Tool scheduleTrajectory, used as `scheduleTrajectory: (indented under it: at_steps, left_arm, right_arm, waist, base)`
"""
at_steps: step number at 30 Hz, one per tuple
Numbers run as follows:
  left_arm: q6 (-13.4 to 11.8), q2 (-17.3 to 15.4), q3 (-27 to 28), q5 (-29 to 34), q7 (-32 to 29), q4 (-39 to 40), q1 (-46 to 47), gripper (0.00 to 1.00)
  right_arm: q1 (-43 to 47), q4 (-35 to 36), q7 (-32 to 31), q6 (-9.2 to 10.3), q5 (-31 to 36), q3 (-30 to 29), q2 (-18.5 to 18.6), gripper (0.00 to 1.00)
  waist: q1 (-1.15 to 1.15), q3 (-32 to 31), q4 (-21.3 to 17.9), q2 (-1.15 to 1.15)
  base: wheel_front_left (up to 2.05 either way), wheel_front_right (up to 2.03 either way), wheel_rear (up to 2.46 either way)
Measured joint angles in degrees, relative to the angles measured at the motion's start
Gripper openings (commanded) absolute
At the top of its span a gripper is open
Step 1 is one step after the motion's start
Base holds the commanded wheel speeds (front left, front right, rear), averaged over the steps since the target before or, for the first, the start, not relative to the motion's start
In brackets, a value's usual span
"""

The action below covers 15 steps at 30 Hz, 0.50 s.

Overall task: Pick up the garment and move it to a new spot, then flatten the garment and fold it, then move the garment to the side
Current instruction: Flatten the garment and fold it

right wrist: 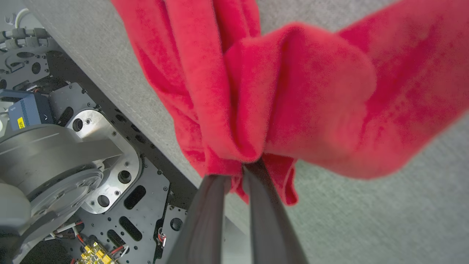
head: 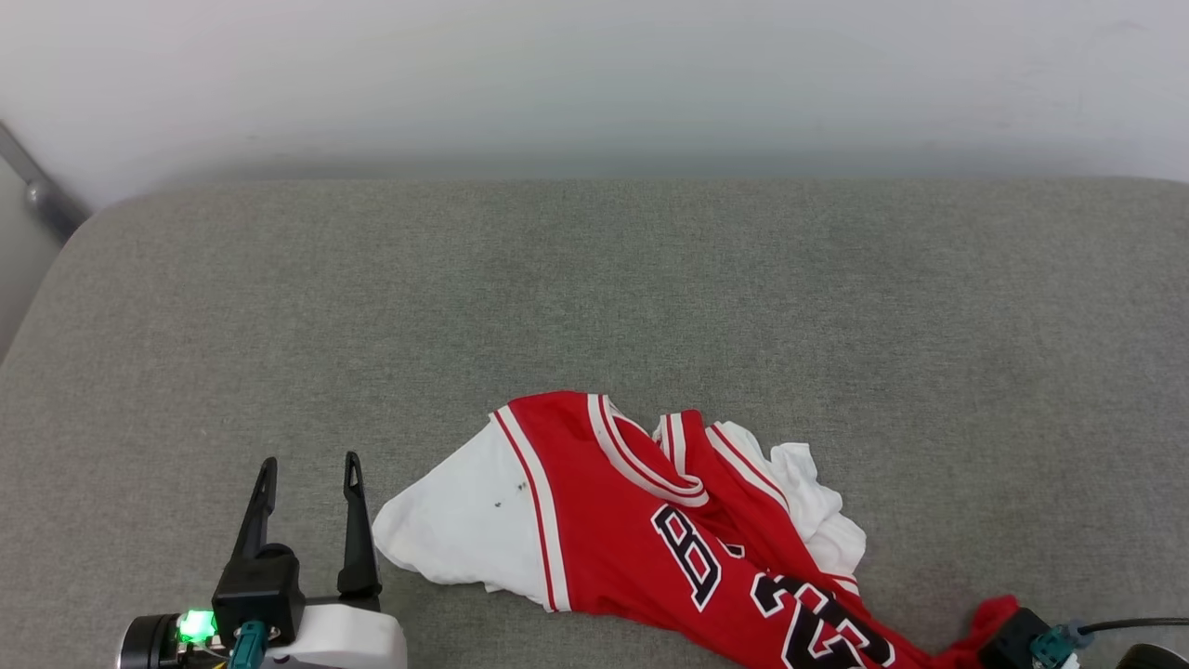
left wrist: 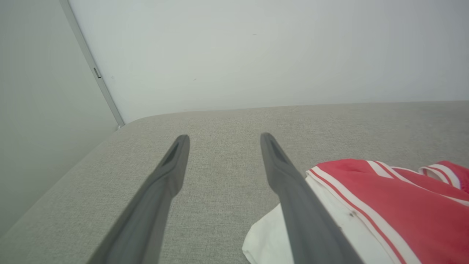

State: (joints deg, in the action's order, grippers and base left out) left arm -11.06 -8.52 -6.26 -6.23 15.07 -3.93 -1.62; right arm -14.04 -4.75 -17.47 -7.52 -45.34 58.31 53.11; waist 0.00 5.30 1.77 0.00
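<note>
The garment (head: 641,520), a red jersey T-shirt with white sleeves, striped trim and black-and-white lettering, lies crumpled on the grey padded surface (head: 594,297) near its front edge. My left gripper (head: 308,474) stands open just left of the white sleeve (left wrist: 271,238), touching nothing. At the lower right corner of the head view my right gripper (head: 999,624) sits by the garment's red hem. In the right wrist view the right gripper (right wrist: 242,167) is shut on a bunched fold of red cloth (right wrist: 293,110); the fingertips are buried in it.
A pale wall (head: 594,84) rises behind the surface, with a metal strip (head: 37,190) at its far left. The surface's front edge (right wrist: 121,106) runs diagonally in the right wrist view, with my dark metal base (right wrist: 91,176) below it.
</note>
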Motion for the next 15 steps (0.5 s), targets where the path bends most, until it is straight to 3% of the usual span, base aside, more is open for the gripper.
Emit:
scheduleTrajectory:
  at_steps: [4,5,6,7,9,15]
  left_arm:
    - [0.5,0.1,0.7,0.5,0.0,-0.4,-0.3,1.00]
    - [0.5,0.1,0.8,0.5,0.0,-0.5,-0.5,1.00]
    - [0.6,0.2,0.9,0.6,0.0,-0.6,-0.6,1.00]
    - [0.6,0.3,0.9,0.7,0.0,-0.7,-0.7,1.00]
    - [0.8,0.5,1.1,1.0,0.0,-0.9,-1.2,1.00]
    - [0.9,1.4,1.1,1.6,0.0,-1.1,-1.7,1.00]
  right_arm:
    - [4.8,-3.0,1.7,0.00,1.3,-4.7,-4.1,0.00]
    - [5.7,-3.2,1.9,0.00,1.7,-6.0,-4.8,0.34]
    - [6.2,-3.2,2.2,0.00,2.5,-7.4,-5.1,0.93]
    - [6.7,-3.1,2.3,-0.04,3.3,-8.9,-5.3,1.00]
    - [7.3,-2.3,2.4,-0.03,4.0,-13.4,-5.7,1.00]
    - [6.7,4.5,0.8,0.00,9.1,-27.4,-2.1,1.00]
  waist:
    - [0.00,-0.1,0.1,0.00]
    - [0.00,-0.2,0.0,0.00]
    - [0.00,-0.3,0.0,0.00]
    - [0.00,-0.4,-0.1,0.00]
    - [0.00,-0.8,-0.2,0.00]
    - [0.00,-1.7,-0.2,0.00]
  base:
    - [0.00,0.00,0.00]
    - [0.00,0.00,0.00]
    - [0.00,0.00,0.00]
    - [0.00,0.00,0.00]
    - [0.00,0.00,0.00]
    - [0.00,0.00,0.00]
